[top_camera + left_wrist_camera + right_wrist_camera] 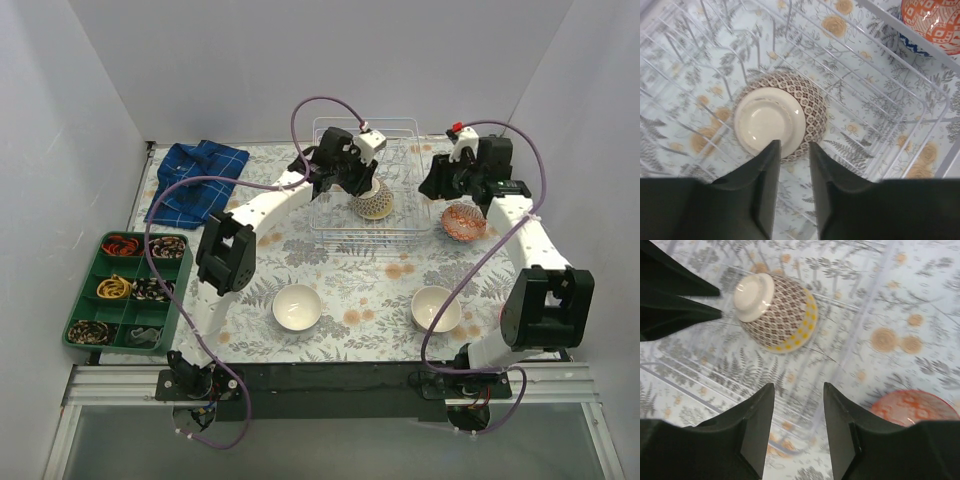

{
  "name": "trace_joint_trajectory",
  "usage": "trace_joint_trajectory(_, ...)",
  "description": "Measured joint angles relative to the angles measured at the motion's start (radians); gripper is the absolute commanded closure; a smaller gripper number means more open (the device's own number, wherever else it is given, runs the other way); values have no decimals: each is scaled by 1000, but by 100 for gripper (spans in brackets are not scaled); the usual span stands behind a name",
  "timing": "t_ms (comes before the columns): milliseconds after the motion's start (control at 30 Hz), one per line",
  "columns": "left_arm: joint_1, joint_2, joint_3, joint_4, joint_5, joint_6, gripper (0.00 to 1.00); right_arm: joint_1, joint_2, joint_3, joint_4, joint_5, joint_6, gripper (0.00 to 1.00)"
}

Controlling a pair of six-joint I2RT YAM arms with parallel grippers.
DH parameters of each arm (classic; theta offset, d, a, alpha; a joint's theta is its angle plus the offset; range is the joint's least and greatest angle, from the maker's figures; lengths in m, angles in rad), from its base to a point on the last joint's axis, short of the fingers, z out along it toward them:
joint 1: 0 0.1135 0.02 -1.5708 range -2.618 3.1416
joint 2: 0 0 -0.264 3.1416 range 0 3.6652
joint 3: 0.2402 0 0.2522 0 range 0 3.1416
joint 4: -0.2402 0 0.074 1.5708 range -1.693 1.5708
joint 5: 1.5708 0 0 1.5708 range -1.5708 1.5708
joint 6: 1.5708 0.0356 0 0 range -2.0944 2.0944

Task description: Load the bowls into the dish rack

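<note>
A white bowl [297,306] and its twin [436,308] sit before the dish rack [395,228]; the red bowl [463,222], just right of it, lies nearest my spread right claw [799,386]. My left claw [792,145], narrowly parted and empty, hovers over the patterned bowl [782,117] upturned inside.

Overhead view, wrist close-ups share patterned bowl [771,119]

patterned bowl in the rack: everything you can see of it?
The patterned bowl is upside down inside the wire rack, slightly tilted. Outside it has a brown lattice print, a yellow dotted band near the rim and a plain cream foot ring on top; it looks like glazed ceramic. The left gripper hangs open some way above the foot ring, clear of it.
</note>
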Motion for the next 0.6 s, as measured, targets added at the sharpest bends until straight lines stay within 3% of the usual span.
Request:
trace_joint_trajectory(100,0,-50,-7,-2,-45,8,28,-53,-76,-26,-56,49,-83,44)
trace_joint_trajectory(233,0,-217,-109,5,-135,39,18,-138,-142,-59,-151,80,-225,45)
trace_joint_trajectory(433,0,-455,-278,21,-243,85,12,-186,-150,-136,-291,38,-486,45)
trace_joint_trajectory(600,1,-487,-338,15,-274,111,12,-185,-154,-205,-352,10,-660,46)
